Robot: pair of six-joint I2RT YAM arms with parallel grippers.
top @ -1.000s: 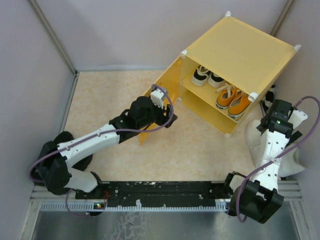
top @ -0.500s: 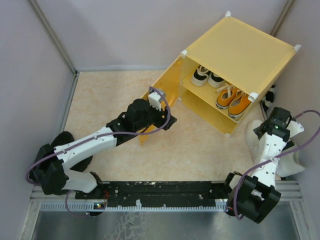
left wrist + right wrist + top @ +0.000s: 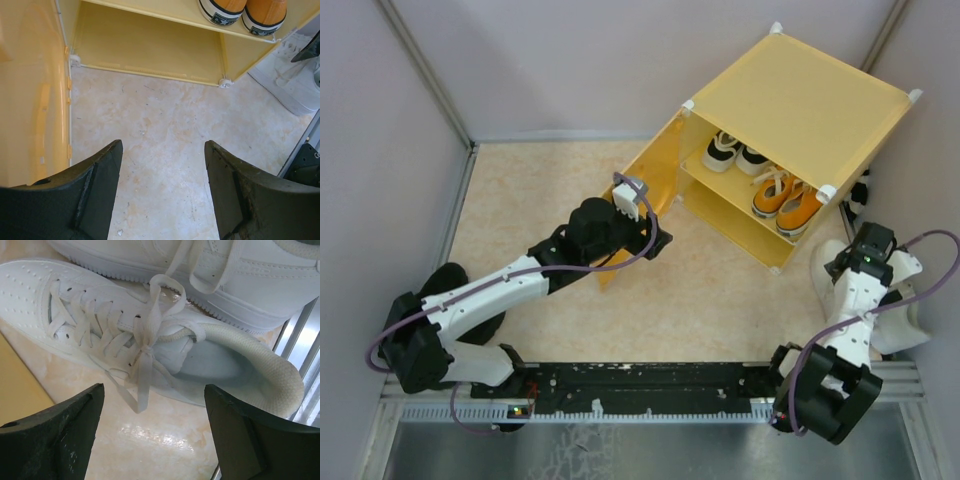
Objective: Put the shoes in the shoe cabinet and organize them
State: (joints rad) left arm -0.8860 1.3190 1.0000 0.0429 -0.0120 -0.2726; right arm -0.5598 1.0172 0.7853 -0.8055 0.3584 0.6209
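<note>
Floor [image 3: 540, 210]: right arm [image 3: 861, 292] bent over shoes [image 3: 125, 330]

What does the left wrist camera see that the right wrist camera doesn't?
Only the left wrist view shows the orange shoes' heels on the shelf, the shoe cabinet's bottom compartment and its open door. Only the right wrist view shows the white shoes up close, with the nearer one's laces and its opening. Both show the beige floor, some of the white shoes, and their own black jaws standing apart.
</note>
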